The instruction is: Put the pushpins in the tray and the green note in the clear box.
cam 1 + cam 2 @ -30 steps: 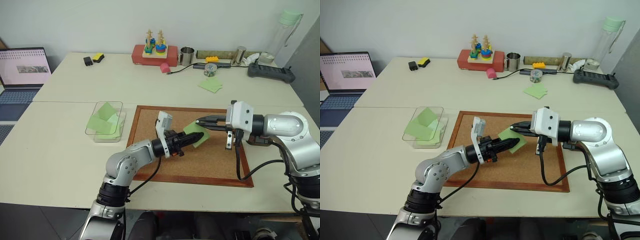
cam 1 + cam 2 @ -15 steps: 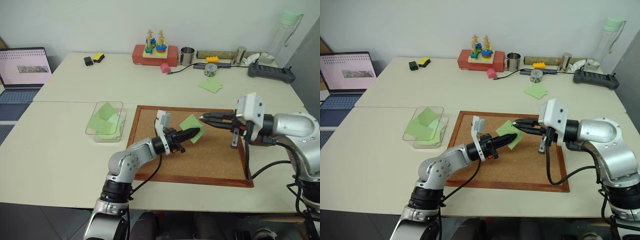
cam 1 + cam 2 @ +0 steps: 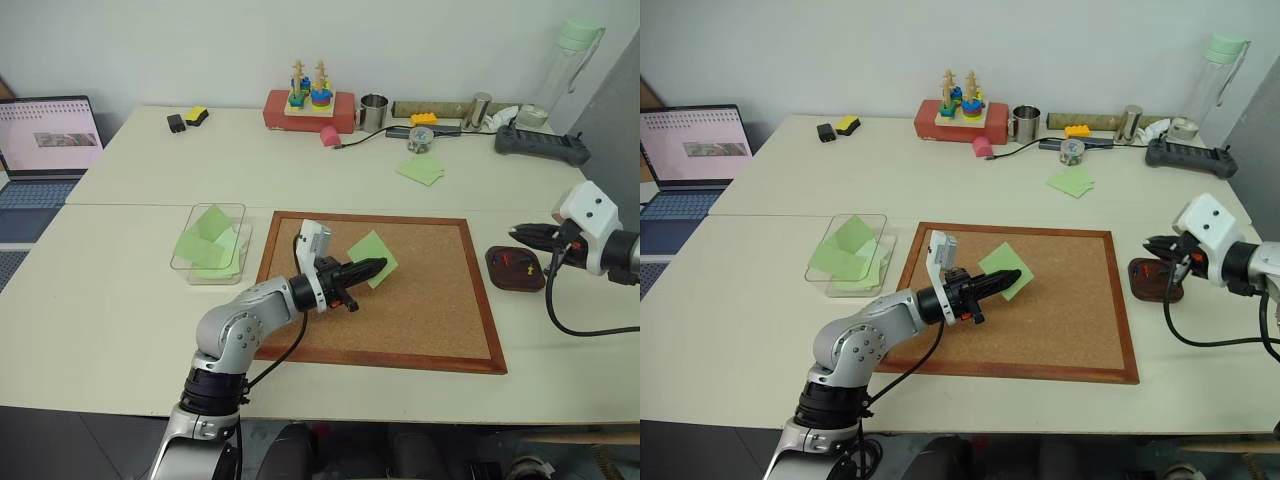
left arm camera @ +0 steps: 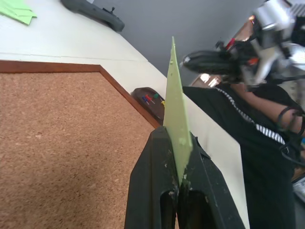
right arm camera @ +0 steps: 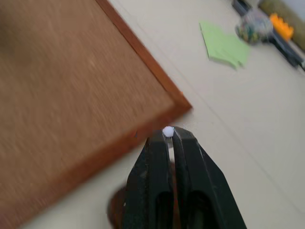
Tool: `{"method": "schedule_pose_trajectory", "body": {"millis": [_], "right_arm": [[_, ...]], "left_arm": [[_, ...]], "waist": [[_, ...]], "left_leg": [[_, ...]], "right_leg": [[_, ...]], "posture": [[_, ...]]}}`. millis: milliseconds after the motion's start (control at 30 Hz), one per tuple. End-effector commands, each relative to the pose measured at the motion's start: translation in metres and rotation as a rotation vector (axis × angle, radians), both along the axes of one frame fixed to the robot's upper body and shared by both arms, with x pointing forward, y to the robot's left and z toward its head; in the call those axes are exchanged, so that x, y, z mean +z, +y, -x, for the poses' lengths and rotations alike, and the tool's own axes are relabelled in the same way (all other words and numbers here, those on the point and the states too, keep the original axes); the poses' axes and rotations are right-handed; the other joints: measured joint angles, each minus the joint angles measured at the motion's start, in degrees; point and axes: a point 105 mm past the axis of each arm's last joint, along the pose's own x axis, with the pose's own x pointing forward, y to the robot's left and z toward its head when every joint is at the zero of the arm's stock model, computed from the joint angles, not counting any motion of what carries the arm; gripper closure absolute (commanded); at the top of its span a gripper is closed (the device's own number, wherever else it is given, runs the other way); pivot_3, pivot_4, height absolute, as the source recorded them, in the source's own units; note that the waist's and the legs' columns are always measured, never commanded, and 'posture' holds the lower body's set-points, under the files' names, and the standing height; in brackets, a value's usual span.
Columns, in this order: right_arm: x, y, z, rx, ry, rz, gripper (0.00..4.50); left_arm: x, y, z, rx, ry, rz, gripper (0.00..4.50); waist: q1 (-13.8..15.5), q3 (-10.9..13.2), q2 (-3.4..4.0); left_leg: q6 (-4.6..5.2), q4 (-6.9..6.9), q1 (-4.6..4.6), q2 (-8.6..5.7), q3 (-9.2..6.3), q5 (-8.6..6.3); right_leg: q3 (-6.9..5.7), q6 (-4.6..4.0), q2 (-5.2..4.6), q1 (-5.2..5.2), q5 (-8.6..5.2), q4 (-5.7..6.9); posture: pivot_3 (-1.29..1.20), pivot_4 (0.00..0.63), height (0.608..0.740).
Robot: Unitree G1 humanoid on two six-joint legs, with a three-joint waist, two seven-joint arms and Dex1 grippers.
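Note:
My left gripper (image 3: 374,267) is shut on one edge of the green note (image 3: 369,254) and holds it tilted high above the cork board (image 3: 430,310). In the left wrist view the note (image 4: 175,102) stands edge-on between the black fingers. My right gripper (image 3: 518,233) hovers shut over the dark brown tray (image 3: 516,282), off the board's right side. A tiny white pin head (image 5: 167,131) is pinched at its tips. Red (image 4: 148,98) and green (image 4: 155,95) pushpins lie in the tray (image 4: 138,91). The clear box (image 3: 236,210) sits left of the board with green sheets inside.
A loose pile of green sheets (image 3: 421,168) lies at the back right. Along the far edge stand a red toy block (image 3: 309,108), a metal cup (image 3: 373,111) and a black controller (image 3: 543,146). A laptop (image 3: 45,135) sits at far left. A person's dark-clothed arm (image 4: 267,138) is beyond the table.
The right gripper left the note and swung right, from over the cork board to above the tray. The left gripper closed on the note, which now hangs from it alone.

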Motion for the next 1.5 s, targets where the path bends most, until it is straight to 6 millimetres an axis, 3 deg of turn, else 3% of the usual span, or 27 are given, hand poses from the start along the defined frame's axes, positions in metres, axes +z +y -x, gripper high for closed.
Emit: {"method": "schedule_pose_trajectory", "body": {"millis": [33,133,400,533,567,700,833,1100,1200,1333,1500], "right_arm": [[-0.014,-0.016,-0.005,-0.018,0.017,0.068,4.5],[-0.034,-0.02,-0.005,-0.006,0.077,0.084,4.5],[-0.046,-0.017,-0.008,0.01,0.105,0.057,2.83],[-0.04,-0.016,-0.009,0.021,0.09,0.058,2.11],[-0.035,-0.015,-0.008,0.031,0.084,0.057,1.75],[-0.009,-0.008,-0.001,0.09,0.049,0.052,0.98],[0.019,0.017,0.009,0.216,0.016,0.022,0.8],[0.077,0.113,0.029,0.544,-0.039,-0.197,0.8],[0.084,0.137,0.034,0.63,-0.012,-0.246,0.8],[0.083,0.161,0.039,0.732,0.034,-0.279,0.8],[0.079,0.172,0.037,0.771,0.057,-0.289,0.8]], "left_arm": [[0.009,-0.001,0.008,-0.023,-0.053,-0.015,4.47],[0.011,-0.003,0.011,-0.027,-0.061,-0.017,4.47],[0.013,-0.003,0.013,-0.025,-0.072,-0.025,4.5],[0.014,0.0,0.011,-0.012,-0.081,-0.029,4.5],[0.016,0.002,0.01,-0.001,-0.091,-0.032,4.5],[0.028,0.017,0.006,0.06,-0.143,-0.049,4.5],[0.046,0.047,-0.001,0.189,-0.198,-0.064,4.5],[0.07,0.152,-0.031,0.62,-0.272,-0.236,4.5],[0.069,0.192,-0.047,0.808,-0.259,-0.324,4.5],[0.055,0.212,-0.052,0.871,-0.243,-0.463,4.5],[0.038,0.239,-0.055,0.985,-0.215,-0.573,4.5]], "waist": [[-0.1,0.0,0.01],[-0.3,0.0,0.0],[-0.2,0.0,0.0],[-0.2,0.0,0.0],[-0.2,0.0,0.0],[-0.2,0.0,0.0],[-0.3,0.0,0.01],[-0.5,0.0,-0.03],[-0.2,0.1,-0.1],[0.2,0.1,-0.17],[0.1,0.1,-0.18]], "left_leg": [[-0.01,0.0,0.03,0.0,0.06,0.01],[-0.01,0.03,0.12,0.03,0.2,0.01],[-0.02,0.16,0.12,0.02,0.27,0.02],[-0.03,0.16,0.11,0.02,0.27,0.02],[-0.03,0.17,0.11,0.02,0.26,0.03],[-0.02,0.16,0.11,0.02,0.26,0.02],[-0.02,0.15,0.1,0.05,0.21,0.02],[0.12,0.16,0.11,0.1,-0.19,-0.06],[0.13,0.17,0.1,0.05,-0.28,-0.07],[0.15,0.16,0.0,-0.01,-0.38,-0.08],[0.02,0.11,-0.09,-0.05,-0.38,-0.01]], "right_leg": [[0.04,0.0,0.0,-0.02,0.0,0.07],[0.12,0.0,0.01,-0.06,0.0,0.28],[0.13,0.0,0.02,-0.05,-0.01,0.4],[0.13,0.0,0.02,-0.05,0.0,0.41],[0.12,0.0,0.01,-0.05,0.0,0.41],[0.12,0.0,0.01,-0.06,-0.01,0.43],[0.14,0.0,0.01,-0.09,-0.01,0.43],[0.03,0.0,0.05,-0.1,-0.01,0.51],[-0.02,0.0,0.04,-0.07,-0.01,0.46],[-0.1,-0.01,0.01,-0.09,-0.01,0.37],[-0.08,-0.01,-0.07,-0.16,-0.01,0.26]], "posture": [[0.0,0.15,0.74],[0.0,0.15,0.74],[0.0,0.15,0.74],[0.0,0.15,0.74],[0.0,0.15,0.74],[0.0,0.15,0.74],[0.0,0.15,0.74],[0.0,0.15,0.74],[0.0,0.15,0.74],[0.0,0.15,0.74],[0.0,0.15,0.74]]}}
